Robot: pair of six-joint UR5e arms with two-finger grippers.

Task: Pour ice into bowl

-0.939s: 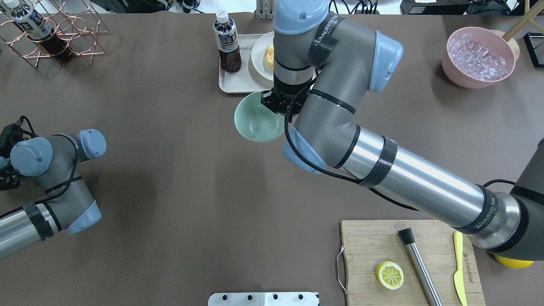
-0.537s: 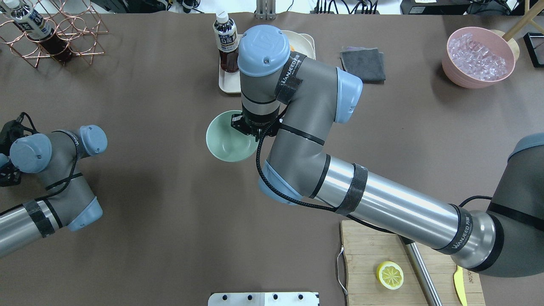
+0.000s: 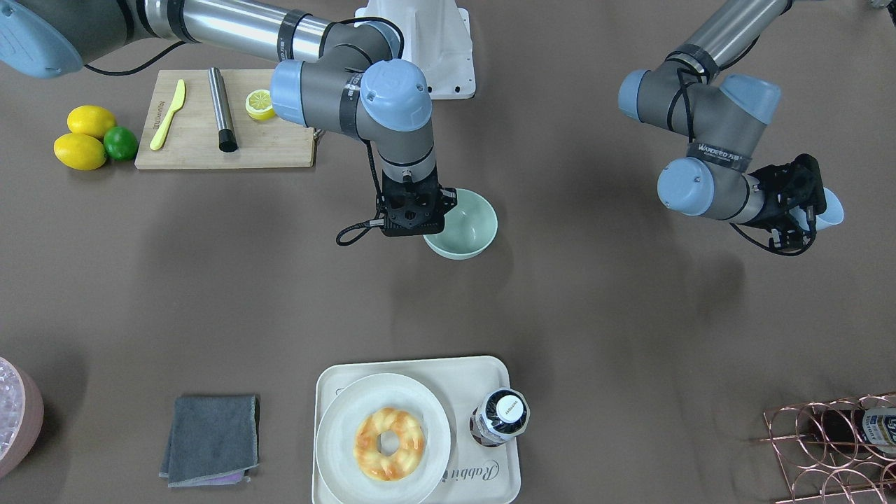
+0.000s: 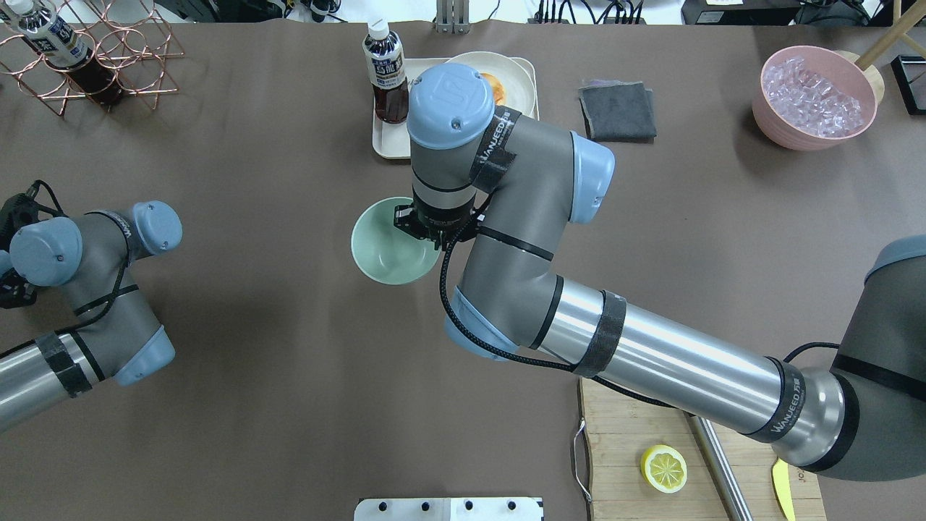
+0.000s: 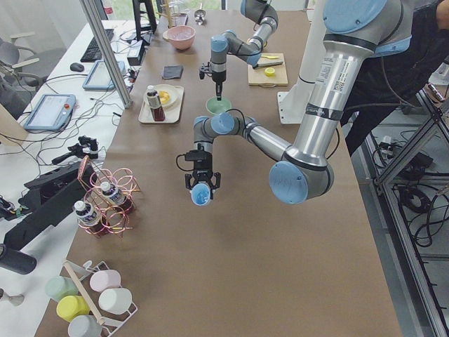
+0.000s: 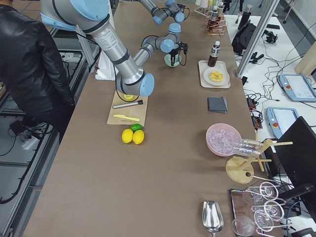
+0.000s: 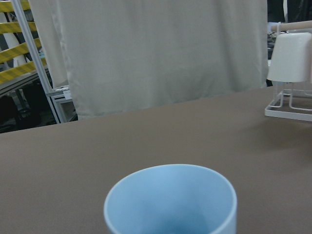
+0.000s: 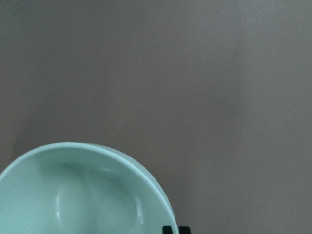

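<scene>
Mint-green bowl (image 4: 383, 250) sits just beside the right gripper (image 4: 432, 229), rim pinched in it; left gripper (image 3: 810, 203) clamps a pale blue cup (image 3: 833, 210).

The bowl (image 4: 382, 246) is between tray (image 4: 388, 139) and cutting board (image 4: 629, 434) (cup (image 3: 830, 209) well apart).

Brown table (image 4: 289, 405); pale curtain (image 7: 161, 48) behind; cluttered side desk (image 5: 42, 151).

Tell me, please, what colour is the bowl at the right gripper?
The bowl is a plain pale mint green, seen best in the overhead exterior view.
</scene>
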